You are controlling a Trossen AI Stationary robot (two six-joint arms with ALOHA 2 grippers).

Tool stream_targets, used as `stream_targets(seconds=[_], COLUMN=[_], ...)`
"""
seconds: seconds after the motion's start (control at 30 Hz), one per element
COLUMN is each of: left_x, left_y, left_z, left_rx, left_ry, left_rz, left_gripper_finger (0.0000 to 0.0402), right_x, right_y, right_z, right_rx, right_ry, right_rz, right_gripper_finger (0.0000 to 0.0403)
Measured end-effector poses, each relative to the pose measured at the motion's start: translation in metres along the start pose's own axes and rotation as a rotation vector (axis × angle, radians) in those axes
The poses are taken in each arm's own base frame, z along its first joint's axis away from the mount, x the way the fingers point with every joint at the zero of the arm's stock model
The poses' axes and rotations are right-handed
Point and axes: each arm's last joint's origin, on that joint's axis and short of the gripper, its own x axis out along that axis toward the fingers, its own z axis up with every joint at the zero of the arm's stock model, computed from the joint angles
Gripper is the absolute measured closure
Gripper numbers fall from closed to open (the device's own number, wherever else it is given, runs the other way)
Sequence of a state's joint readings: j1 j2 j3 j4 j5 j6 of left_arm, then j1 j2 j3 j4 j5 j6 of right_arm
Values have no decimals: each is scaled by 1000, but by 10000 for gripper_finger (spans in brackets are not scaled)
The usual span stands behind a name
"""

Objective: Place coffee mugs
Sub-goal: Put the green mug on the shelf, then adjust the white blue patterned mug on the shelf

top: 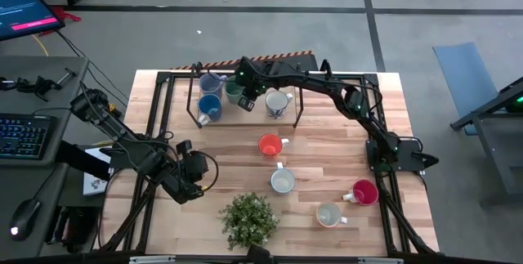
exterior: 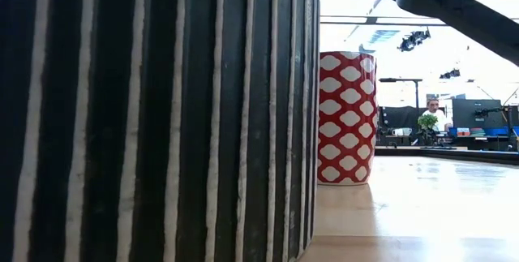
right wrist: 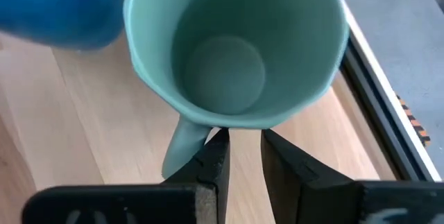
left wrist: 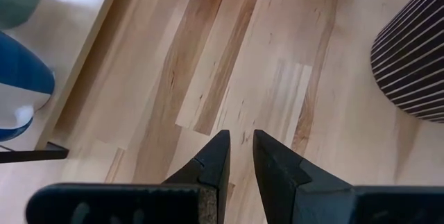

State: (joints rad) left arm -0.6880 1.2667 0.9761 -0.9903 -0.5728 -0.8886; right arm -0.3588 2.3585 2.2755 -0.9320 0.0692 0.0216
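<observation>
We find no readable text, label, brand or number in any view. The monitor [top: 24, 6] at the upper left of the high view has a pink bar with lettering too small to read. The keyboard [top: 23, 136] at the left edge shows keys only, legends not legible.

R arm's stretched way across to the far side of the table, elbow bent, right tool [right wrist: 239, 148] tipped down w/ fingers only a narrow gap apart. L arm's folded low near the front-left edge, left tool [left wrist: 239, 151] also just slightly parted, nothing btwn the fingers.
</observation>
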Motion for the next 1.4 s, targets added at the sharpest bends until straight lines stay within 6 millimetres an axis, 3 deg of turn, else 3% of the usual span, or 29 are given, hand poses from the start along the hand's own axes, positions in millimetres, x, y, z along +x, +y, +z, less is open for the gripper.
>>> stream_targets(seconds=[0.57,0.8,1.0,1.17,1.4], left_x=[0,0,0,0,0], left_y=[-1,-1,-1,-1,-1], left_z=[1,1,1,1,1], left_rx=[-11,-11,-10,-10,-8], left_ry=[-10,-11,-11,-11,-19], left_rz=[-13,-14,-14,-14,-7], left_gripper_finger=[346,346,346,346,346], right_x=[-5,-46,-82,-100,-107], right_y=[-3,-2,1,15,47], right_z=[3,6,-4,-11,-27], right_rx=[63,64,43,14,-73], right_ry=[-25,14,76,125,259], right_rz=[-71,-55,-90,-38,15], right_gripper_finger=[341,341,341,341,341])
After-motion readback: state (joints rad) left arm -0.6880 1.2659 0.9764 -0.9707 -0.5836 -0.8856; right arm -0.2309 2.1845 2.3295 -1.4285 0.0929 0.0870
